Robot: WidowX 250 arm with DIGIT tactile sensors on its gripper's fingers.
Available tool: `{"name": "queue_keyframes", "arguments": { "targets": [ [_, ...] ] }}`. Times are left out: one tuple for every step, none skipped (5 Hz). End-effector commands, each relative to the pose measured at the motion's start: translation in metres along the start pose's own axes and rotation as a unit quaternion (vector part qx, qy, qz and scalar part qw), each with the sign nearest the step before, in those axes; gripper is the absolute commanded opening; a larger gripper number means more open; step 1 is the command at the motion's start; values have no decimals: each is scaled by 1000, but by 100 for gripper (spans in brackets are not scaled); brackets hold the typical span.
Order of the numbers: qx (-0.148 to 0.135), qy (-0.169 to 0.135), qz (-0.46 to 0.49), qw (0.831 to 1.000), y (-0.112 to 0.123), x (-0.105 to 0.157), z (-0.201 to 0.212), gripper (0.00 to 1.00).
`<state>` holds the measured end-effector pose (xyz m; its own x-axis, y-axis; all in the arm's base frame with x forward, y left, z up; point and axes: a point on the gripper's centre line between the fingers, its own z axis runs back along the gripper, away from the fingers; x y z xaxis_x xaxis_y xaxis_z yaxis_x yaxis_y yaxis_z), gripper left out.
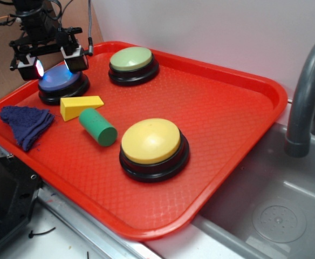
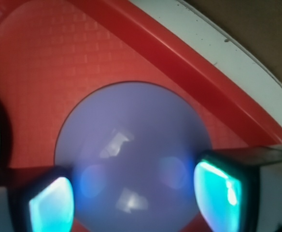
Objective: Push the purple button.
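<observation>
The purple button point(image 1: 60, 81) sits on its black base at the back left of the red tray point(image 1: 233, 129). My gripper point(image 1: 54, 62) hovers right over it, open, a finger on each side of the dome and nothing held between them. In the wrist view the purple button point(image 2: 131, 150) fills the middle, lit blue. The glowing cyan fingertips point(image 2: 218, 193) flank its lower half, where my gripper point(image 2: 133, 203) is centred. Whether the fingers touch the dome cannot be told.
On the tray are a pale green button point(image 1: 131, 60) at the back, a large yellow button point(image 1: 151, 143) in front, a yellow wedge point(image 1: 79, 106), a green cylinder point(image 1: 98, 127) and a dark blue cloth point(image 1: 27, 123). A grey sink point(image 1: 276, 216) with a faucet point(image 1: 306, 97) lies to the right.
</observation>
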<state>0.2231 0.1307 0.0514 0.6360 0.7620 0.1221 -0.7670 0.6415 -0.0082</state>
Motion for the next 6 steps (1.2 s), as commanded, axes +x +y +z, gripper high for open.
{"name": "queue_keyframes", "arguments": {
  "targets": [
    [3, -6, -8, 1000, -2, 1, 0, 100],
    [4, -6, -9, 1000, -2, 0, 5, 100],
    [-4, -9, -4, 1000, 2, -2, 21, 100],
    [-9, -14, 0, 1000, 9, -3, 45, 100],
    [-32, -30, 4, 999, 8, -3, 64, 100],
    [-30, -28, -11, 999, 6, -8, 78, 100]
  ]
}}
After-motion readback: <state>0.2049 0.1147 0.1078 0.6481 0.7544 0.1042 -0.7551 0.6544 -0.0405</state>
